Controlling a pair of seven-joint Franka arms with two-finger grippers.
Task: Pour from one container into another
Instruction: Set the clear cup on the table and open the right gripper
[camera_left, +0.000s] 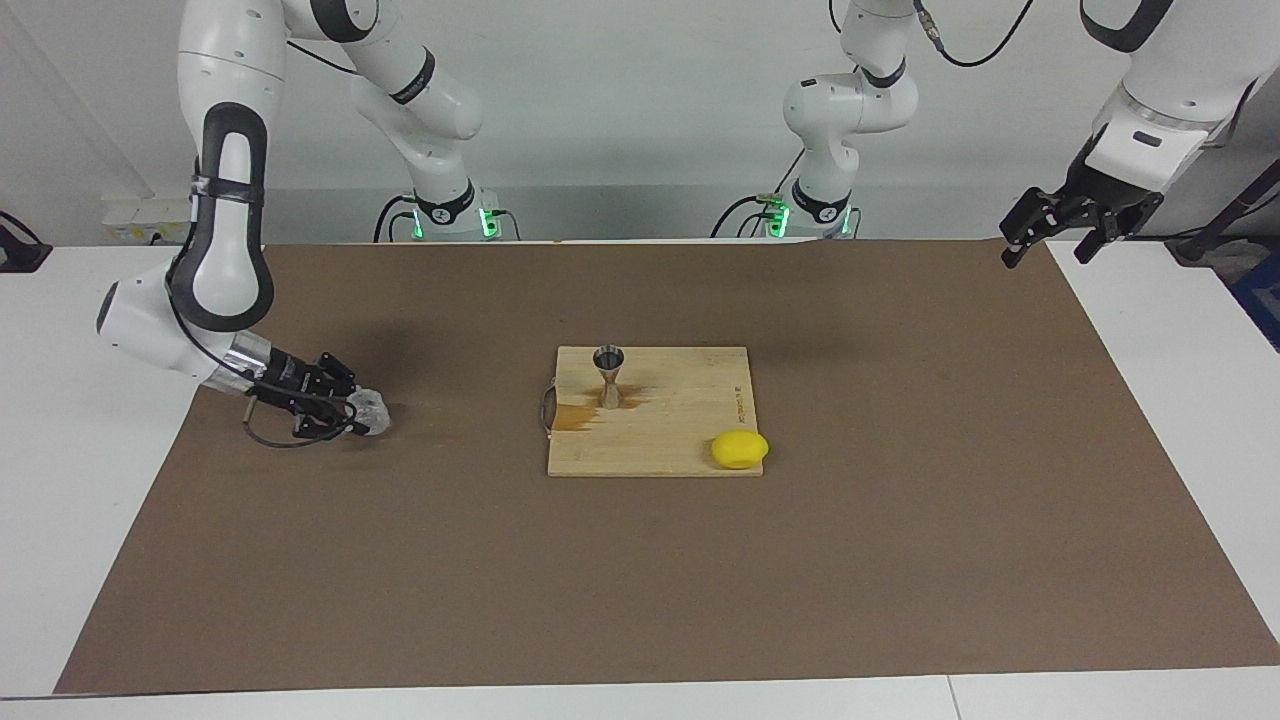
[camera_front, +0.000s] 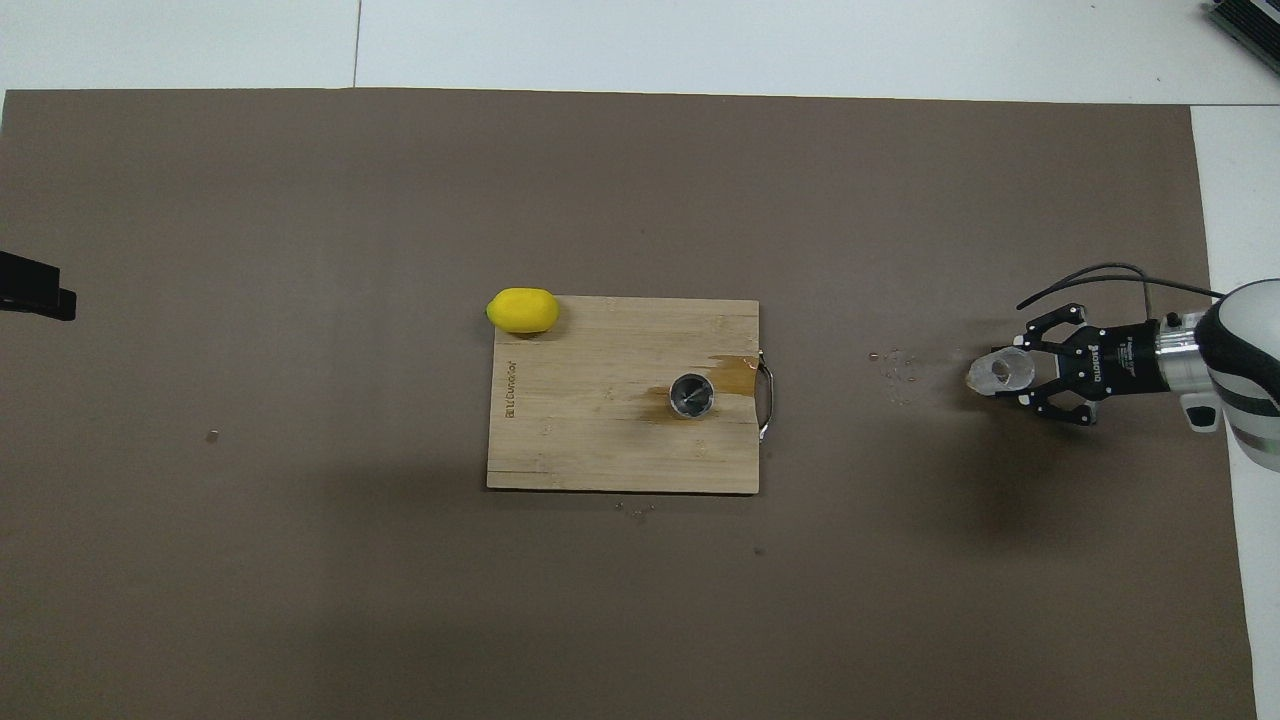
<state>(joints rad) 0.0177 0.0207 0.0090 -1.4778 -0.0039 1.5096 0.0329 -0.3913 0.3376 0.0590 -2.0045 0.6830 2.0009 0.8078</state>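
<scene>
The clear textured cup (camera_left: 371, 410) is held just above the brown mat toward the right arm's end of the table; it also shows in the overhead view (camera_front: 998, 372). My right gripper (camera_left: 350, 415) is low at the cup, its fingers closed on either side of the cup's edge (camera_front: 1028, 373). The silver hourglass jigger (camera_left: 609, 375) stands upright on the wooden board (camera_left: 690, 440), seen from above as a round rim (camera_front: 691, 394). My left gripper (camera_left: 1050, 235) waits raised and open over the mat's corner at the left arm's end; only its tip shows in the overhead view (camera_front: 35, 290).
A yellow lemon (camera_left: 740, 449) lies at the board's corner (camera_front: 522, 309). A wet brown stain (camera_front: 735, 372) spreads on the board (camera_front: 600, 440) beside the jigger. Droplets (camera_front: 895, 365) dot the mat between board and cup.
</scene>
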